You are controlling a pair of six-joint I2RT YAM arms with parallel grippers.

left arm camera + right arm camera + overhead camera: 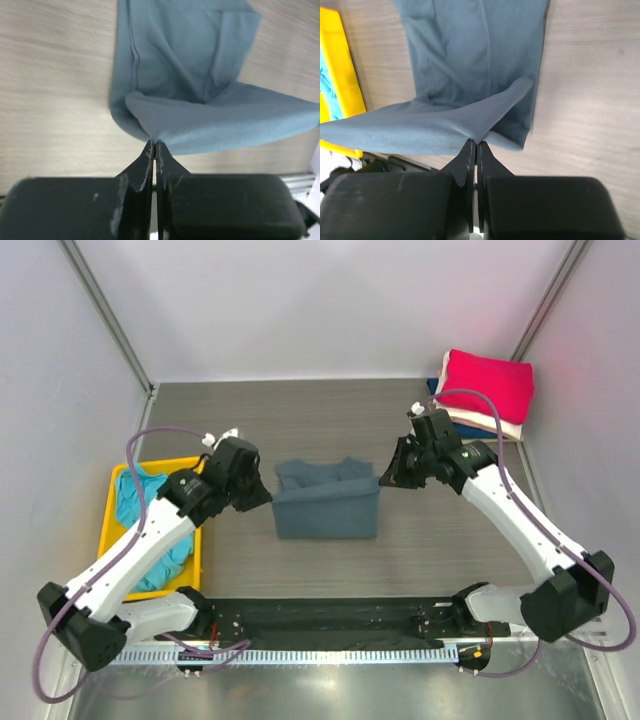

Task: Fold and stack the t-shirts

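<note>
Left fingers: we see them pressed together, pinching a raised fold at the left edge of the grey tee.
Right fingers: likewise pressed shut, on a fold at the tee's right edge.
Where the tee lies: flat on the tabletop between the two pairs of fingers, partly folded. Most of the cloth spreads ahead of each pair's tips.
Long axis: it runs from one pair of fingers to the other. The lifted fold stretches as a ridge between them.
What the move turns on: we judge that both holds must travel together across that axis, so the ridge lands square on the cloth beyond it.
Nearer arm: neither, since each holds its own side.
Stack: the crimson tee lies behind the right fingers, well apart. We judge that arm better placed for stacking.
Teal tee: in the bin, to the left of the left fingers.
</note>
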